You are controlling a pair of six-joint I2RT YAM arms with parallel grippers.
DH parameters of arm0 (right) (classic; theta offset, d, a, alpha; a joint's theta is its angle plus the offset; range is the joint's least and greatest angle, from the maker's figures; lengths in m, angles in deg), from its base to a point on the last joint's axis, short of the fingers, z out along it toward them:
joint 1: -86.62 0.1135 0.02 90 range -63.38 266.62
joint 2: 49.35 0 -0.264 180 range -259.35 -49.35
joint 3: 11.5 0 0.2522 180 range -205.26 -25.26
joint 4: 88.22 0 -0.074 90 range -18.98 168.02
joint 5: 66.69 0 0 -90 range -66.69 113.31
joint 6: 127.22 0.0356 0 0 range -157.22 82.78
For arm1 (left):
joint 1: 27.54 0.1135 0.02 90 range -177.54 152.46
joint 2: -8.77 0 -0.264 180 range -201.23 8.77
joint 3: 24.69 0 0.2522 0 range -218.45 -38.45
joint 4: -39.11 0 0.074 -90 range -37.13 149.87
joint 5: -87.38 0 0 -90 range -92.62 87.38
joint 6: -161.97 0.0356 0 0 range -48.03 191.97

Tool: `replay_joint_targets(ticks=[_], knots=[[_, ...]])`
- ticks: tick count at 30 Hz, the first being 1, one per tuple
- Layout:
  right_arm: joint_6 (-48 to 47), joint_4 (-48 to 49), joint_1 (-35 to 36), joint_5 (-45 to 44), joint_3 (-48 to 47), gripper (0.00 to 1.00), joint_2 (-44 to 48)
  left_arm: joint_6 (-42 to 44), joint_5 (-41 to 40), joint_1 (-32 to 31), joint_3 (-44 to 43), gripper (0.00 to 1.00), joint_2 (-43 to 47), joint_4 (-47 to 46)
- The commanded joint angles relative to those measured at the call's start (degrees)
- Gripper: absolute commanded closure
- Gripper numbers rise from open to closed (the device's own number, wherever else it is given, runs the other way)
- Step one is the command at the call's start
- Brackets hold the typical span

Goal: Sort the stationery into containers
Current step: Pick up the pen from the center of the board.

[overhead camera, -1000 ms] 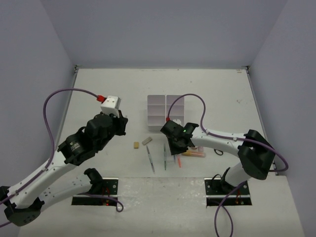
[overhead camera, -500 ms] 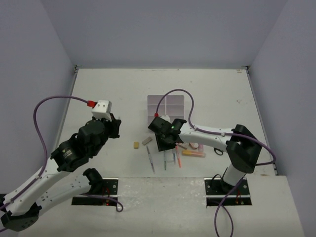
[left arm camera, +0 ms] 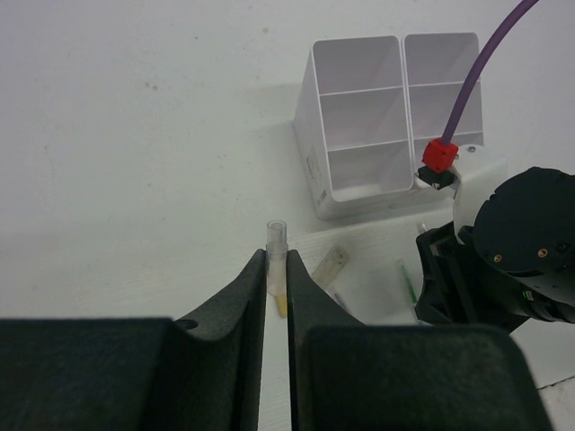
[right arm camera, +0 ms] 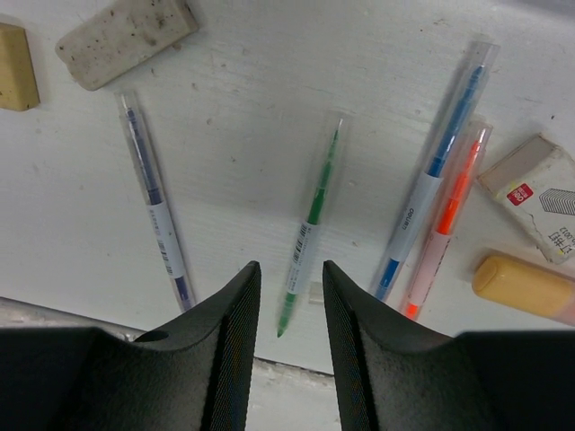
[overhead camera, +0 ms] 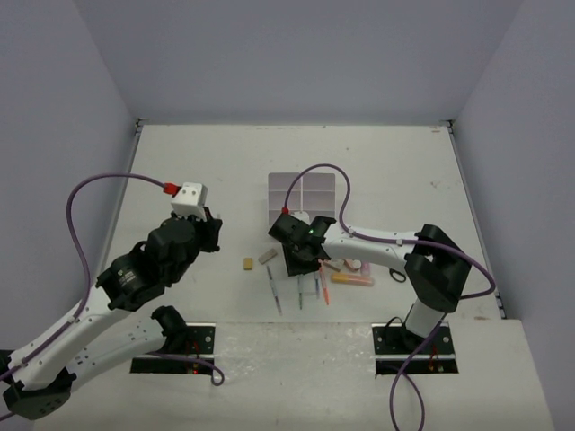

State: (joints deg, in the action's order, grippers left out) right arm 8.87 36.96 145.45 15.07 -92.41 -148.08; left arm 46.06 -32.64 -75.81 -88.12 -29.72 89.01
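Stationery: loose on the desk (overhead camera: 189,153) just below the centre of the top view; the right wrist view shows four thin pens side by side; a dark blue pen (right arm camera: 158,215) at left, a green pen (right arm camera: 310,235) in the middle, a light blue pen (right arm camera: 437,171) and an orange pen (right arm camera: 449,215) just beside each other at right
Erasers: a tan eraser (right arm camera: 13,67) and a grubby grey eraser (right arm camera: 126,34) at the upper left of that view, apart from the pens; a white labelled eraser (right arm camera: 539,193) at the right edge, with an orange marker (right arm camera: 526,285) just below it
Organizer (overhead camera: 303,187): white, divided into square compartments; above the pens at the centre of the top view
Right pincer (right arm camera: 289,269): open, pointing down; one finger on each side of the green pen's lower half; whether it touches the pen I cannot tell
Left pincer (left arm camera: 277,262): closed on a thin clear-tipped pen (left arm camera: 276,235) that sticks out past the fingertips; at the left of the top view, well apart from the organizer
In the way: the right arm (overhead camera: 377,247) lies across the organizer's lower row in the top view; its purple cable (overhead camera: 314,167) arches over the compartments; in the left wrist view the arm's wrist hides the organizer's lower right corner
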Motion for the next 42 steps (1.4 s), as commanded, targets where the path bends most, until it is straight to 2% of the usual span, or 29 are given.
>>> replay_joint_targets(ticks=[1,6,10,12,18,23,28,35,38,42], knots=[[1.5,2.1,0.2,-0.6,-0.7,0.61,1.9,0.2,-0.5,0.3,0.8,1.00,0.9,-1.2],[-12.0,1.1,0.0,-1.6,-2.1,0.51,5.7,0.2,-1.7,0.3,1.0,1.00,2.1,-1.3],[-30.6,-3.6,0.1,1.8,-4.2,0.44,8.1,0.1,-2.8,0.4,0.9,1.00,3.3,-1.4],[-40.3,-4.5,0.0,0.6,-4.1,0.43,11.3,-0.2,-4.1,0.3,0.8,1.00,4.3,-1.4],[-66.8,3.4,0.0,1.7,5.3,0.42,19.7,-1.0,-5.9,0.4,0.9,1.00,7.3,-1.5],[-85.6,9.5,0.0,9.8,10.6,0.44,23.0,-0.9,-6.0,0.3,0.6,1.00,6.9,-1.2],[-100.1,12.3,-0.1,13.4,14.3,0.46,21.8,-0.8,-6.7,0.4,0.7,1.00,7.3,-1.2],[-116.9,13.0,-1.4,19.2,12.9,0.48,17.5,-0.6,-7.0,1.1,0.7,1.00,7.1,-1.4],[-125.3,12.7,-1.4,19.2,13.5,0.49,15.5,-0.5,-7.1,1.2,0.7,1.00,7.2,-1.4],[-131.8,11.9,-1.4,18.5,13.5,0.51,13.6,-0.2,-6.8,1.7,0.8,1.00,7.4,-1.7]])
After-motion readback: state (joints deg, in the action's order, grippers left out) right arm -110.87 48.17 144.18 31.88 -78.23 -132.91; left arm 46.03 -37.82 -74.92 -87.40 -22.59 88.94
